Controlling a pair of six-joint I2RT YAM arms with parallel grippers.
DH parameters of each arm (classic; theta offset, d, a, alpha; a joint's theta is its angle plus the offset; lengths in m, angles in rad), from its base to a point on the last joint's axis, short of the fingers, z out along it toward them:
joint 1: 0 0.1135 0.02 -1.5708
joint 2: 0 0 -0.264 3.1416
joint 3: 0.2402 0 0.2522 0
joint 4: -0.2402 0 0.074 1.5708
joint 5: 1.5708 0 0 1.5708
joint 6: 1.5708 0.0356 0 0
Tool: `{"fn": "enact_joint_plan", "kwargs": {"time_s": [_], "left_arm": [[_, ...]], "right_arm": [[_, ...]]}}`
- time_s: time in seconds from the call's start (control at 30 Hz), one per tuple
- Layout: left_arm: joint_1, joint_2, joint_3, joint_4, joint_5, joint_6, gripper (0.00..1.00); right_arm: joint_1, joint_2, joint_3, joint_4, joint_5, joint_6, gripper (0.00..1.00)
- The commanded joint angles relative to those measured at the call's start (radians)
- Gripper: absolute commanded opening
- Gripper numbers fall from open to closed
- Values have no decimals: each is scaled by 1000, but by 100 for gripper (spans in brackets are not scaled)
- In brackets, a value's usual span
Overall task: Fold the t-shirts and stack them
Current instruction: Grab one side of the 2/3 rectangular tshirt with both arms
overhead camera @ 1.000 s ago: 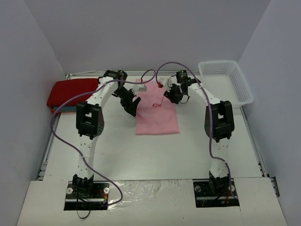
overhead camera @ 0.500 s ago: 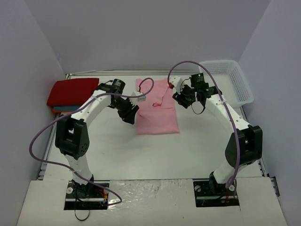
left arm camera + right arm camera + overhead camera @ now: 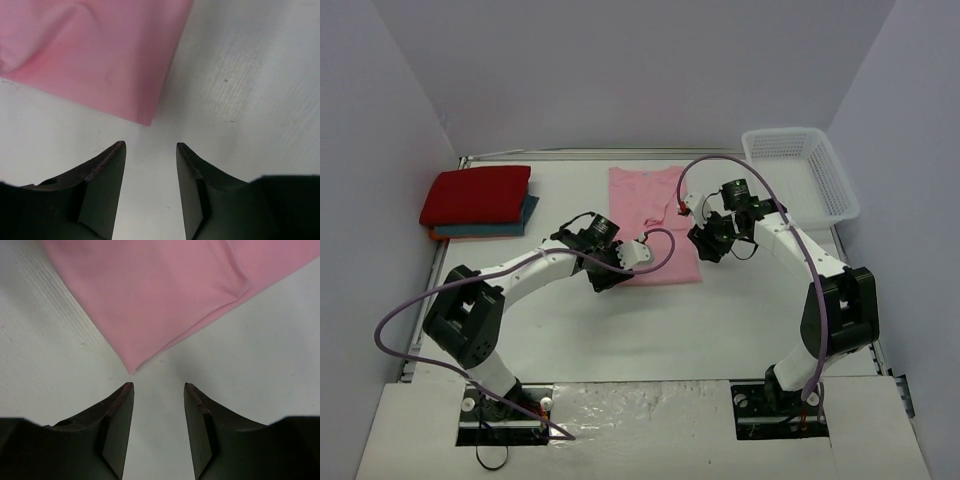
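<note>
White counter [image 3: 620, 320]; my left pincer [image 3: 150, 145], right pincer [image 3: 158, 385] dropped to pink t-shirt [image 3: 655, 215] near corners
Both spread, empty; fold comes next

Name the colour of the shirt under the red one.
The shirt is teal-blue; top external view.

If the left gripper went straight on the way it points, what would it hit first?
Most likely the near corner of the pink t-shirt, lying just ahead of its open jaws.
</note>
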Motion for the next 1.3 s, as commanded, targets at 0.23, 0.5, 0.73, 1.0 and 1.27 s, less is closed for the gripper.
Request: {"fn": "enact_joint_plan", "kwargs": {"time_s": [0.23,0.5,0.73,1.0,1.27], "left_arm": [[-20,-10,-96,231,-163,-15,45],[-21,15,-108,275,-165,-31,45],[-26,53,-90,257,-137,-32,46],[-35,85,-66,228,-145,-26,45],[-35,168,16,183,-155,-12,38]], "right_arm": [[-10,35,-2,-25,-8,39,41],[-18,75,9,-25,2,42,41],[-24,80,2,-25,6,33,41],[-27,86,2,-24,11,24,41],[-29,83,0,-25,15,21,41]]}}
